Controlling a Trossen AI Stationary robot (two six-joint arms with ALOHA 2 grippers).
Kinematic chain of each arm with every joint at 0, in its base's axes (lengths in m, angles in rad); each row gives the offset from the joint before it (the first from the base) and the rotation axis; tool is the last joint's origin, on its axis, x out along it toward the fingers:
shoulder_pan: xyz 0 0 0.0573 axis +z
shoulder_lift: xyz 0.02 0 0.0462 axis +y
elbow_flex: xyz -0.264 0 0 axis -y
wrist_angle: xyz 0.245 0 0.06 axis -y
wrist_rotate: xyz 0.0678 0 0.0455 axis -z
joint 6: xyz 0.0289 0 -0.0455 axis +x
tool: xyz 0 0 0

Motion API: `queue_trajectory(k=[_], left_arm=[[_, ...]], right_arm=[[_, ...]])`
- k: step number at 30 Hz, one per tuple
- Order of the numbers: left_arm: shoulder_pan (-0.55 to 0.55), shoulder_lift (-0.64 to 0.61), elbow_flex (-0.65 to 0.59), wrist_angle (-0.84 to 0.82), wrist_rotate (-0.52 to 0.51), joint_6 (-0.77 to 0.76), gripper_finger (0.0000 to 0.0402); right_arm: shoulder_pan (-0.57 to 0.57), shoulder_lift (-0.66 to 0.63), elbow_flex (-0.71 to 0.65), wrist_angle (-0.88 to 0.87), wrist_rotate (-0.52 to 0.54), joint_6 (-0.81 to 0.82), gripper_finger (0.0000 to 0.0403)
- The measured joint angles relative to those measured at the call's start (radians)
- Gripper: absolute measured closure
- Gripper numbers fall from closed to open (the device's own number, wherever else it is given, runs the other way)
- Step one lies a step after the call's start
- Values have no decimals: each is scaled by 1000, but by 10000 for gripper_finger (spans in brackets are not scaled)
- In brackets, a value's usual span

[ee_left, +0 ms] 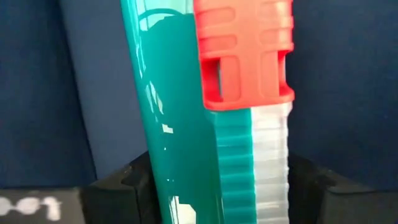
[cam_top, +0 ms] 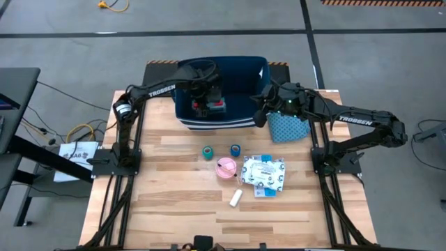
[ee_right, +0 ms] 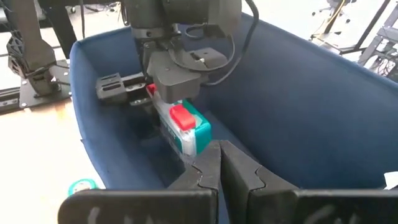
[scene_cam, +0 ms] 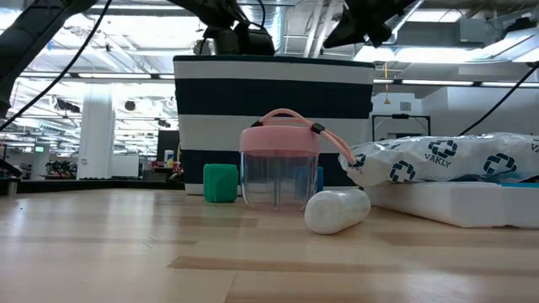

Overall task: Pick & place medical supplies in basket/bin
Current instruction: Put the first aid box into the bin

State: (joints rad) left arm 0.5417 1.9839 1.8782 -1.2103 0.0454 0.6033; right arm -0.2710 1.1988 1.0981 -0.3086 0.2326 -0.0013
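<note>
One long pack (ee_right: 185,127), stiff and slick-looking, hangs gripped across its middle between the left hand's (ee_right: 163,111) fingers, inside the bin (ee_right: 298,99); the right hand (ee_right: 219,163), shut and empty, waits at the rim.

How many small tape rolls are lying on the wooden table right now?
2: a teal tape roll and a blue tape roll lie side by side, apart, just in front of the navy striped fabric bin. Others may be hidden inside the bin.
</note>
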Motion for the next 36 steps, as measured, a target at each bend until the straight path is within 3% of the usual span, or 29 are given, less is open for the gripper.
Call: queue_trajectory(k=[12,27,36], left_arm=[[-5,52,-14,12,-98,16,182],[-7,97,-18,89,-78,-26,180],[-12,97,-18,100,-130,-25,121]], right_arm=[[0,0,0,-6,0,0,403],[-1,0,0,-13,4,0,403],[-6,0,0,-14,3,0,403]])
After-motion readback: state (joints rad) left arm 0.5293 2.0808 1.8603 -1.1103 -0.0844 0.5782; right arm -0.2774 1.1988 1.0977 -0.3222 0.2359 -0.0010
